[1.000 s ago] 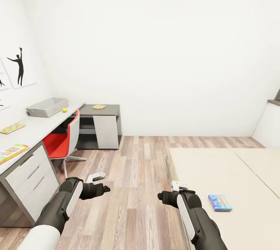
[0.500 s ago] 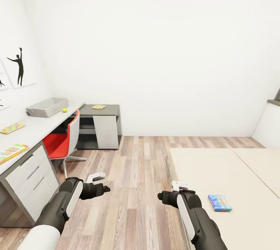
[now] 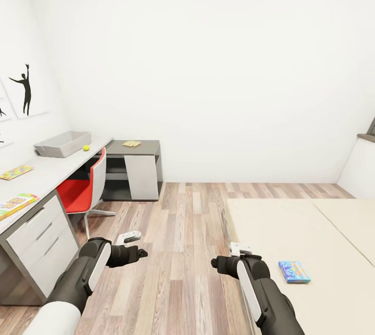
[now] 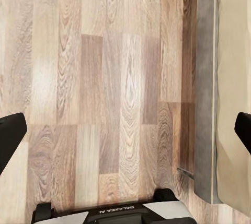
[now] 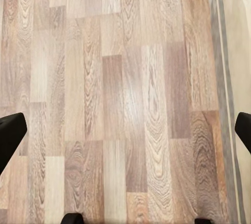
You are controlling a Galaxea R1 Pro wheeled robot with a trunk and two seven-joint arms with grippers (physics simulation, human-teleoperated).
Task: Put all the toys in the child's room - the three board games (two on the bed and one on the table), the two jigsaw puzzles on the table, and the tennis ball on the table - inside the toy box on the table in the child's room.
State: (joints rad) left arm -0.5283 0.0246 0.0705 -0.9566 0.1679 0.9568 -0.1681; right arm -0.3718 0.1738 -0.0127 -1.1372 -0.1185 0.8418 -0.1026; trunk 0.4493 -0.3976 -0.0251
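The light-grey toy box [image 3: 61, 144] stands at the far end of the table [image 3: 49, 171], with the yellow tennis ball [image 3: 86, 148] just beside it. Nearer on the table lie a bright jigsaw puzzle [image 3: 17, 172] and a green-edged board game [image 3: 15, 205]. A yellowish flat sheet [image 3: 132, 143], too small to read, rests on the lower dark cabinet. On the bed [image 3: 291, 225] lies a small blue board game [image 3: 294, 271]. My left gripper [image 3: 138, 253] [image 4: 125, 132] and right gripper [image 3: 216, 263] [image 5: 125, 129] hang over the wood floor, both open and empty.
A red swivel chair [image 3: 83, 189] is pushed under the table. White drawers [image 3: 39, 241] stand at the table's near end. Wood-plank floor [image 3: 182, 231] runs between table and bed. The bed's dark frame edge [image 4: 205, 104] lies close to both grippers.
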